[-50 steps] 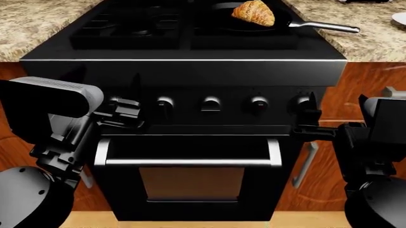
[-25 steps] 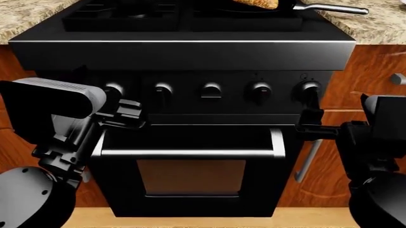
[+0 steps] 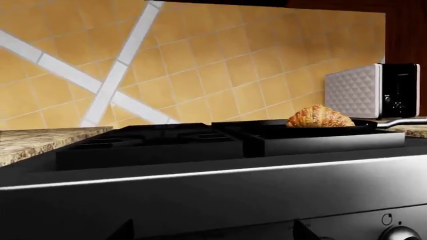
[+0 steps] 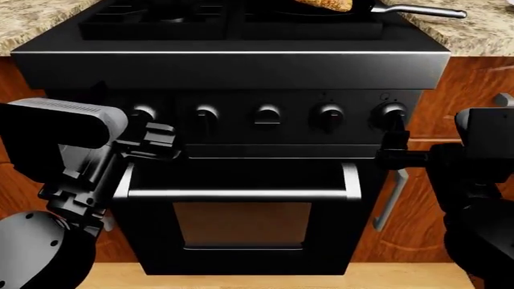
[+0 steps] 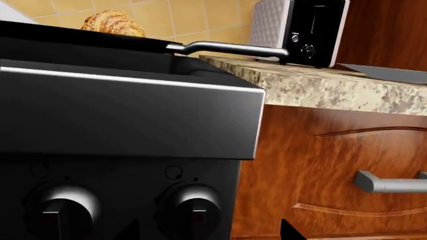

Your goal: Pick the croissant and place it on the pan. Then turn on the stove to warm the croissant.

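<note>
The golden-brown croissant [image 4: 325, 5] lies in the black pan [image 4: 362, 11] on the stove's [image 4: 233, 66] back right burner, cut off by the head view's top edge. It also shows in the left wrist view [image 3: 320, 117] and the right wrist view [image 5: 113, 22]. The silver pan handle [image 5: 233, 49] points right over the counter. My right gripper [image 4: 393, 150] is open and empty just below the rightmost knob [image 4: 392, 112], which faces it in its wrist view [image 5: 193, 210]. My left gripper [image 4: 153, 141] is open and empty by the leftmost knob [image 4: 143, 113].
A white-and-black toaster [image 5: 307, 30] stands on the granite counter [image 5: 333, 87] right of the stove. The oven door's bar handle [image 4: 237, 194] runs below the knobs. Wooden cabinets with silver handles [image 4: 386, 205] flank the stove.
The head view dropped from the cooktop to the stove front, then held. My right gripper has risen slightly toward the rightmost knob; my left gripper has edged up a little.
</note>
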